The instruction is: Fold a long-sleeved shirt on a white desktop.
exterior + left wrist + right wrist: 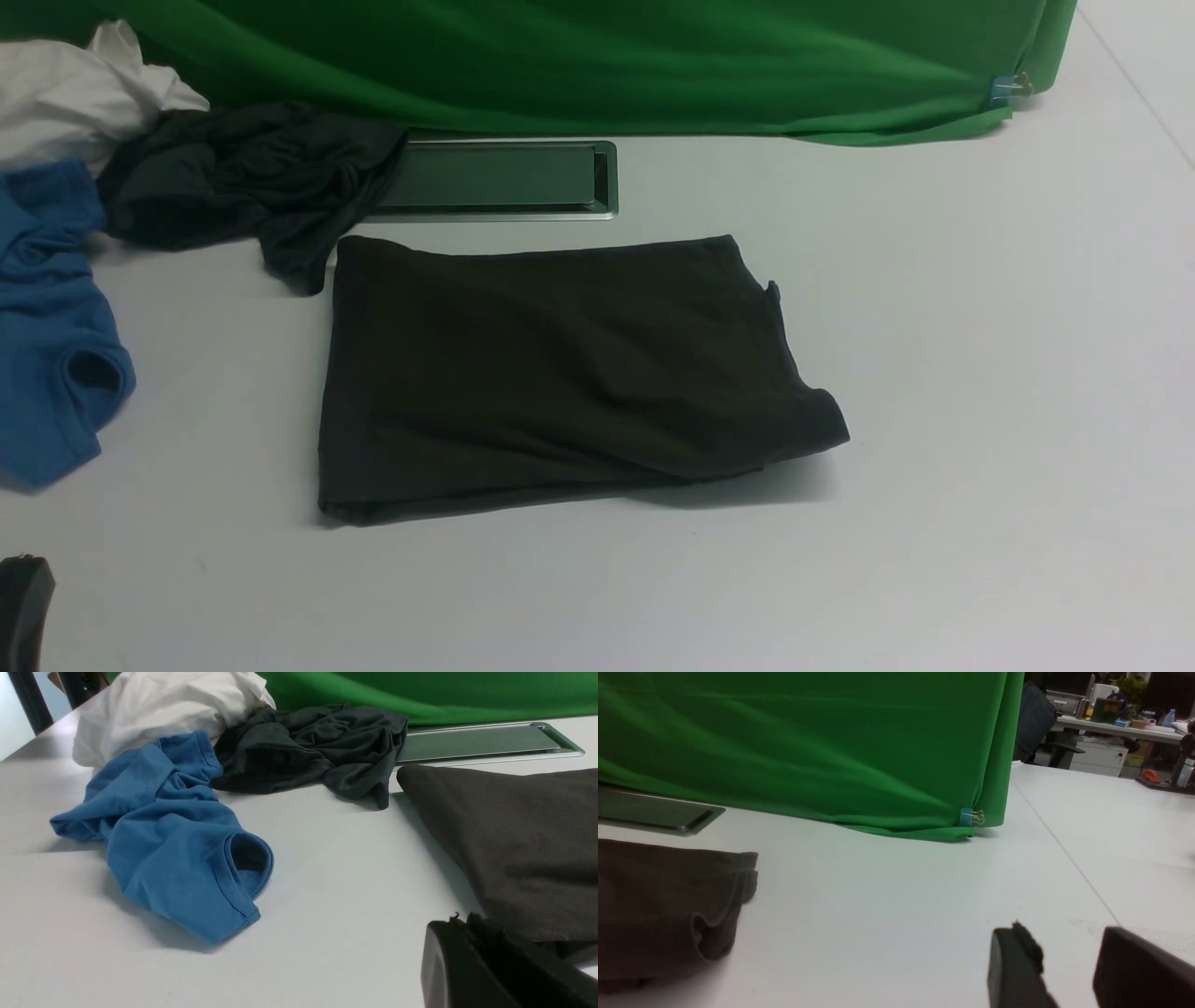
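The long-sleeved shirt [551,373] lies folded into a dark, roughly rectangular packet in the middle of the white desktop [980,373]. No lettering or label shows. One rounded fold sticks out at its near right corner. My left gripper [23,597] is raised at the near left, apart from the shirt. In the left wrist view this gripper [460,921] has its fingers pressed together with nothing between them, and the shirt [514,844] lies just beyond. My right gripper [1064,952] is open over bare table, to the right of the shirt [658,905]. It does not show in the front view.
A crumpled slate-grey garment [243,177], a blue garment [47,327] and a white cloth [75,93] are piled at the far left. The silver-framed hatch [495,177] lies behind the shirt. A green backdrop [607,56] with a clip [1006,89] closes the back.
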You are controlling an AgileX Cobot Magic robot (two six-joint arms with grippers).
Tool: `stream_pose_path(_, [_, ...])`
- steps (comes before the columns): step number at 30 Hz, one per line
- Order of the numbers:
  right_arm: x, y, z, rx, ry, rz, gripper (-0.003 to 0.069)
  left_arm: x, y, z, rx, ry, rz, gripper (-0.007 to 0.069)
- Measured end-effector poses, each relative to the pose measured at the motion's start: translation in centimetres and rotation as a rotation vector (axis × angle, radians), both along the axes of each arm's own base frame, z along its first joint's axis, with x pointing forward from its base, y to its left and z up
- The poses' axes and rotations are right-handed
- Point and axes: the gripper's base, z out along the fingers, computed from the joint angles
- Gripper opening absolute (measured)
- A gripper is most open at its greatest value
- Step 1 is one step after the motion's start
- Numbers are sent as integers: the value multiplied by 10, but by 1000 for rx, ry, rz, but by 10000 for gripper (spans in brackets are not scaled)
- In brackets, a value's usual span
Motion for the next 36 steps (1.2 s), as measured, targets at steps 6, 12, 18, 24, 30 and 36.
stream_pose_path(6, [0, 0, 0, 0, 0, 0, 244, 0, 0, 1, 2, -13, 1, 36])
stream_pose_path(12, [0, 0, 0, 0, 0, 0, 244, 0, 0, 1, 2, -13, 1, 36])
stream_pose_path(18, [0, 0, 0, 0, 0, 0, 244, 0, 0, 1, 2, -14, 1, 36])
stream_pose_path(24, [0, 0, 0, 0, 0, 0, 244, 0, 0, 1, 2, -14, 1, 36])
stream_pose_path(30, [0, 0, 0, 1, 0, 0, 244, 0, 0, 1, 2, -14, 1, 36])
stream_pose_path(36, [0, 0, 0, 1, 0, 0, 244, 0, 0, 1, 2, -14, 1, 36])
